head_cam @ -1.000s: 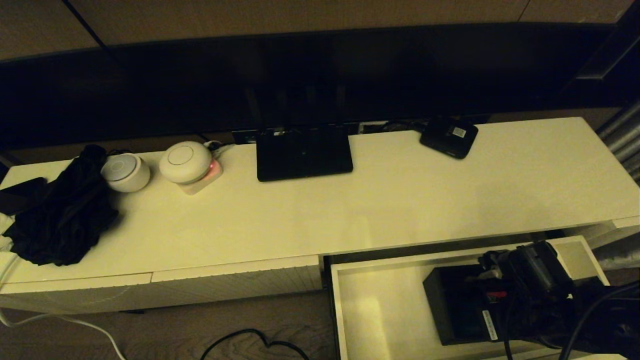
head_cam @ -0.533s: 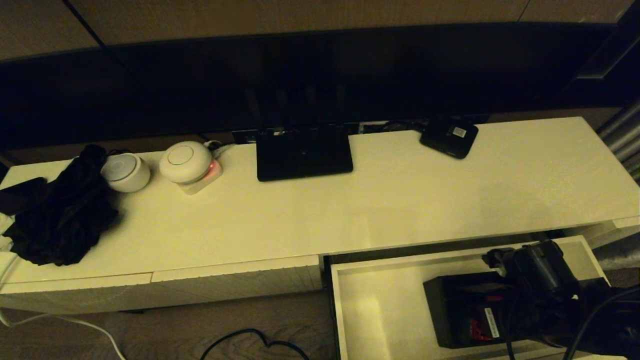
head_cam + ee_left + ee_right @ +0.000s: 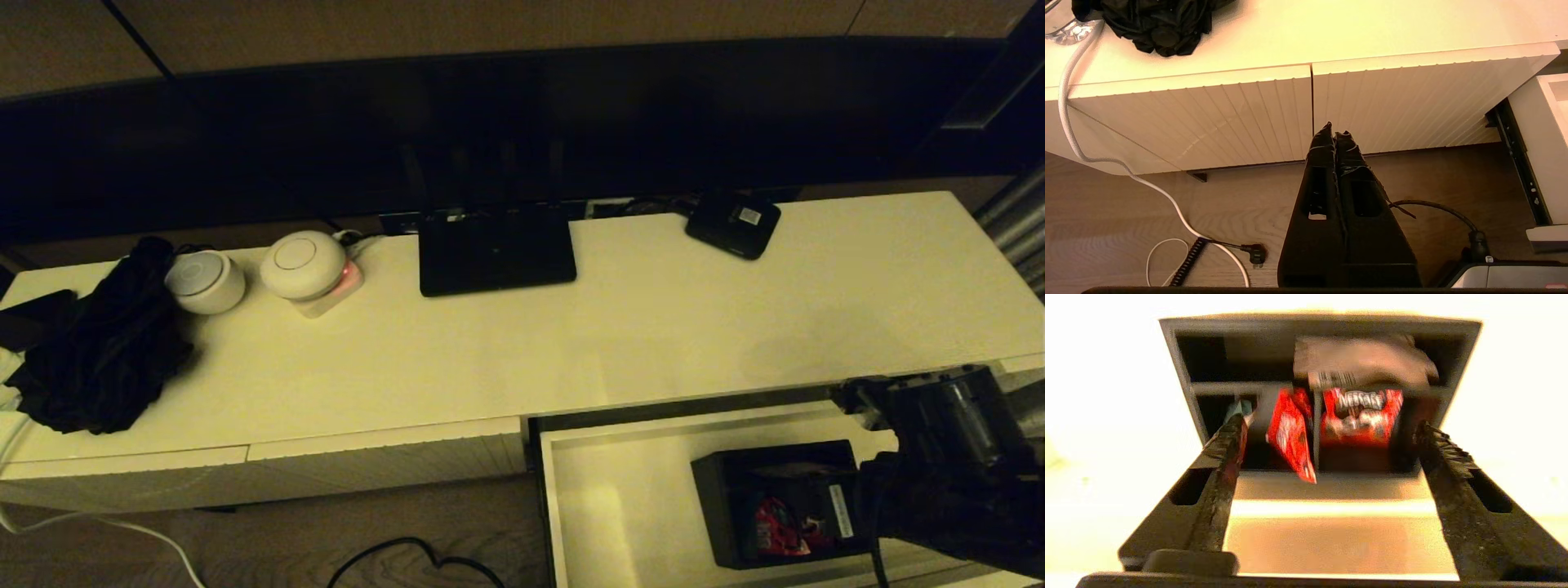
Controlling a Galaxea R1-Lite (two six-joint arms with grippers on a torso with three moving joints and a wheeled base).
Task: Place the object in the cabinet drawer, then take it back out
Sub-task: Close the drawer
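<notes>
A cream cabinet top (image 3: 653, 327) is carrying a black router (image 3: 496, 249). The organiser box (image 3: 775, 502) is sitting in the pulled-out drawer (image 3: 608, 523), just ahead of the right gripper (image 3: 1327, 445), whose fingers are spread apart and holding nothing. The left gripper (image 3: 1334, 136) is hanging with fingers pressed together before the ribbed front panels (image 3: 1216, 110).

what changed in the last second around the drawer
The right gripper, which was over the black organiser box, has pulled back to the box's right with fingers open, leaving the box's inside uncovered. The box sits where it was in the open drawer. The left gripper hangs shut before the closed fronts.
</notes>
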